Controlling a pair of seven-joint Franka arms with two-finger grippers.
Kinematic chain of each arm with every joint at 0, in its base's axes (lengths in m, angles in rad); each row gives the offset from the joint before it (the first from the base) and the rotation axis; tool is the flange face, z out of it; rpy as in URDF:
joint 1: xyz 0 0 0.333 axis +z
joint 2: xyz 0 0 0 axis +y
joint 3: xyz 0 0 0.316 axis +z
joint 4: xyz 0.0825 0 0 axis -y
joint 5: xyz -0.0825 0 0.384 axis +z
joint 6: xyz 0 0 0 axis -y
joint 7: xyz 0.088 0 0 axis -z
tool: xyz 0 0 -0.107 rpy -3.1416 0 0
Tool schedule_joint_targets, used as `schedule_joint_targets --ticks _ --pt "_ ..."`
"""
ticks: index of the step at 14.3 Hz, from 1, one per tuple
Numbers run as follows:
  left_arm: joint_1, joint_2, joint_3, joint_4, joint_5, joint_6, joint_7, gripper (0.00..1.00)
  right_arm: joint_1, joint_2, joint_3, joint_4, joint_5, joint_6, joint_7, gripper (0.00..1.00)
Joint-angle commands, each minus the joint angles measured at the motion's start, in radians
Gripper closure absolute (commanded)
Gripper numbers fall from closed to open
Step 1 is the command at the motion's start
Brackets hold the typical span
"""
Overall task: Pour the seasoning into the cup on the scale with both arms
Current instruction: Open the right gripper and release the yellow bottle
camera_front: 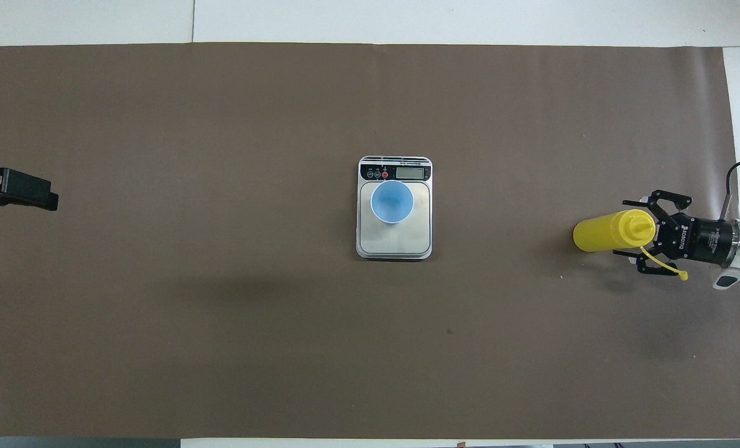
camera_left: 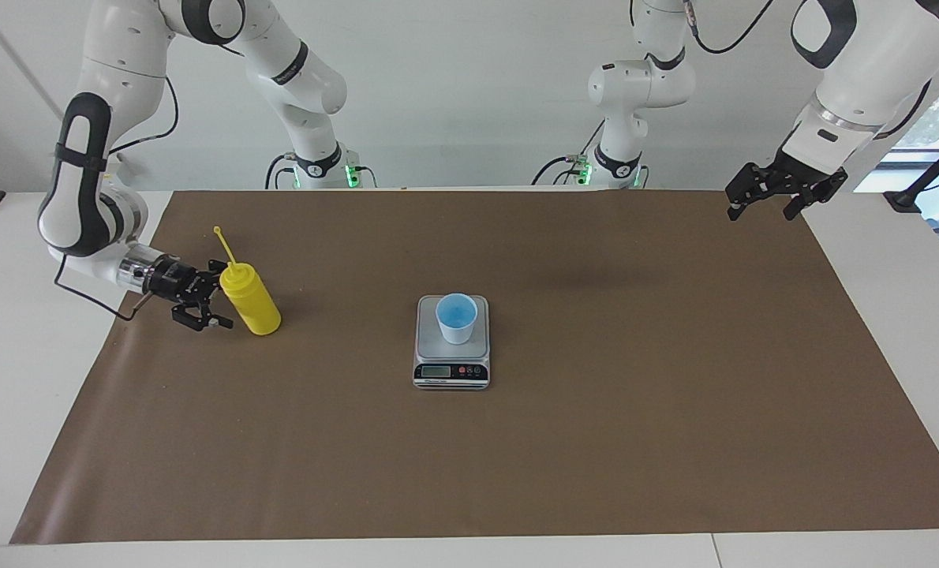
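Your right gripper [camera_left: 211,306] is sitting low by the right arm's end of the bench [camera_left: 517,473], fingers spread apart on either side of the seasoning [camera_left: 252,302] bottle's top, not clamped. The cup [camera_left: 457,318] is standing on the scale [camera_left: 452,347] mid-bench. Your left gripper [camera_left: 767,203] is waiting, fingers apart, raised over the left arm's end.

One camera sits high across the desk [camera_left: 872,331], facing both robots, whose bases stand along the top of its frame. The other hangs high above the mat, looking steeply down. Both stand well back and share the whole brown mat [camera_left: 596,442], scale [camera_left: 451,341] mid-frame.
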Motion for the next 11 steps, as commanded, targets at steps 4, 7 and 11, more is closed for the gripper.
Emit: schedule_joint_targets --ticks 4,7,11 --pt "0.011 0.001 -0.002 0.004 -0.017 -0.015 0.012 0.00 -0.089 0.117 0.011 0.417 -0.315 -0.208 -0.054 0.00" --pt "0.011 0.001 -0.002 0.004 -0.017 -0.015 0.013 0.00 -0.083 0.094 0.009 0.519 -0.358 -0.291 -0.047 0.00" --pt "0.011 0.001 -0.002 0.004 -0.017 -0.015 0.012 0.00 0.065 -0.080 0.023 0.614 -0.601 -0.293 0.026 0.00"
